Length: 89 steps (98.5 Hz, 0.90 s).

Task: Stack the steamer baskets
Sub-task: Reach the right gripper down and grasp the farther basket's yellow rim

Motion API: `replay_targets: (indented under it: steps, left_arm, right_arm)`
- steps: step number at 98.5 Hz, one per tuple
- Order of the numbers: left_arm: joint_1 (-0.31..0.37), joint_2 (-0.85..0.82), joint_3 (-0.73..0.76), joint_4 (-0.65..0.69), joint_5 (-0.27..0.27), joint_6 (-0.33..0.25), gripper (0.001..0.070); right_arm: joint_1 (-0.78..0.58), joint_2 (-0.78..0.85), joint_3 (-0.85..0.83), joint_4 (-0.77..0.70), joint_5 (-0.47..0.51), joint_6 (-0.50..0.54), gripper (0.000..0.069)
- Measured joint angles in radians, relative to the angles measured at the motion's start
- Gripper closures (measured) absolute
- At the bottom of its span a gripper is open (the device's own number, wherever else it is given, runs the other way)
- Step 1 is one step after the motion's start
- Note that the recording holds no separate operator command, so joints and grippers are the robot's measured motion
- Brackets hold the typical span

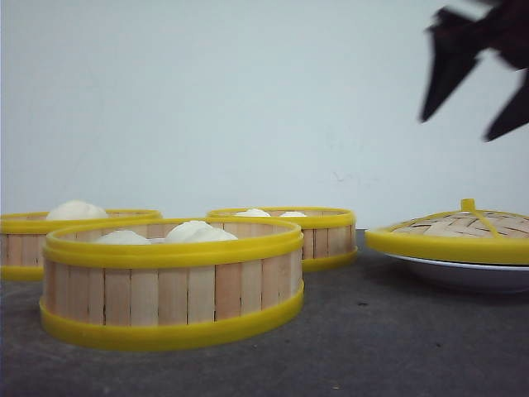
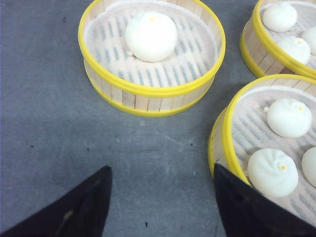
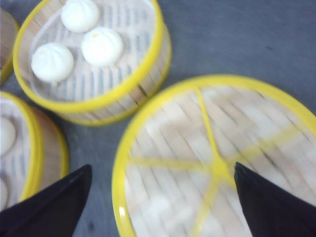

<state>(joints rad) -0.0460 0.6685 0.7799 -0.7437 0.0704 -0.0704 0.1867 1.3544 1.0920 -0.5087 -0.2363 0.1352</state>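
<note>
- A dark grey table (image 1: 397, 331) carries everything
- Three steamer baskets (image 1: 172, 281) with white buns sit directly on it, close together but unstacked
- A white plate (image 1: 463, 273) rests at the right, bearing the woven lid (image 1: 450, 231)

A plain white wall (image 1: 207, 99) stands behind a dark grey, lightly speckled table surface (image 1: 397, 331).

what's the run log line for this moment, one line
stage: nothing stacked | steamer baskets: apart on table | lid: on plate | left gripper: open, empty | right gripper: open above lid
</note>
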Motion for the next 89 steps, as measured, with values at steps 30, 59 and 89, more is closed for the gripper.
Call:
replay_targets:
  steps: [30, 59, 89]
  left_arm:
    - [0.000, 0.000, 0.000, 0.000, 0.000, 0.000, 0.0317]
    - [0.000, 0.000, 0.000, 0.000, 0.000, 0.000, 0.0317]
    - [0.000, 0.000, 0.000, -0.001, 0.000, 0.000, 0.0317]
  right_arm:
    - [0.063, 0.463, 0.395, -0.023, 0.042, -0.003, 0.0126]
    - [0.106, 0.792, 0.724, -0.121, 0.156, -0.035, 0.0159]
    - [0.113, 0.867, 0.768, -0.117, 0.163, -0.035, 0.0523]
